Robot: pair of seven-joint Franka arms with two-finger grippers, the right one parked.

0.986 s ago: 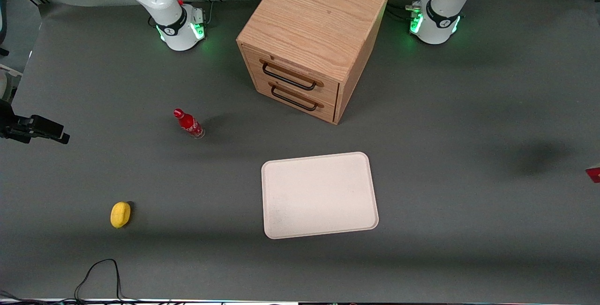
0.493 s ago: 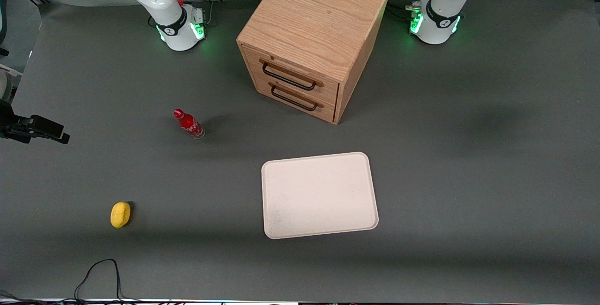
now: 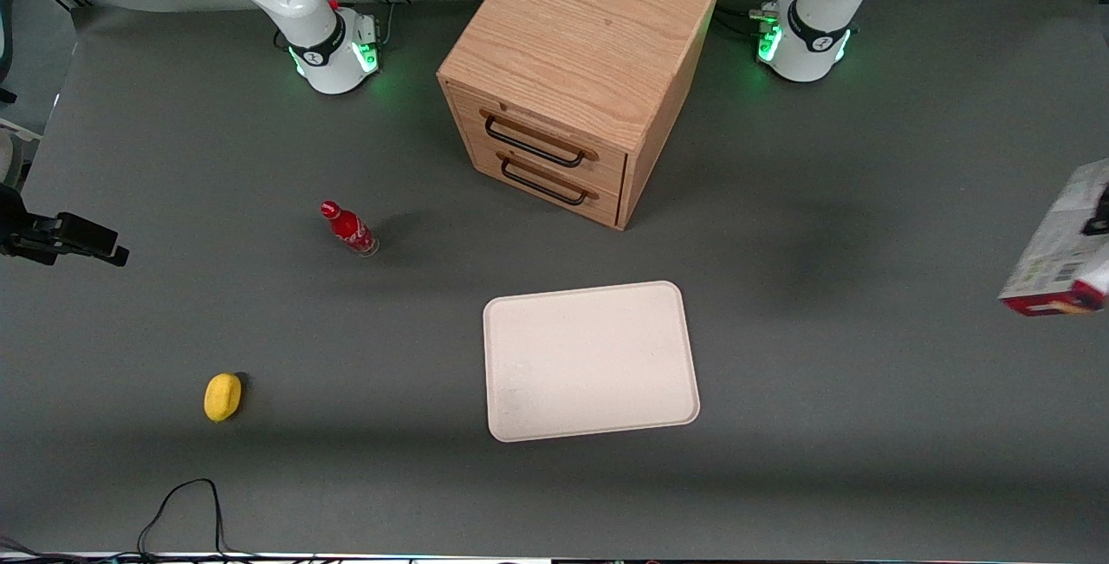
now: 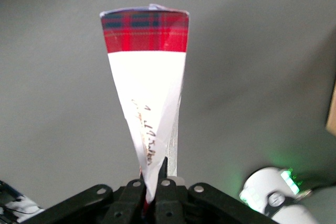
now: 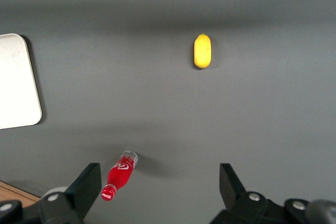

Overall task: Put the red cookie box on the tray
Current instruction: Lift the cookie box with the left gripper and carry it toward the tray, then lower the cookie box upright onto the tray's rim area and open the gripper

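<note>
We see our left gripper [image 4: 150, 186] clamped narrowly on one long red-and-white cookie box [image 4: 146, 87], aloft; one cream rectangular tray [image 3: 591, 361].

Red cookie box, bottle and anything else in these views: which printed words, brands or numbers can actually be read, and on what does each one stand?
"Coca-Cola", white script, barely legible: on the small red bottle.
Gold cursive line on the white face of the red cookie box, held in the shut gripper at the working arm's end of the table: too blurred to read.
Small print and colored marks on the box's face in the front view: too small to read.
Tray, wooden cabinet, yellow object: no text.
</note>
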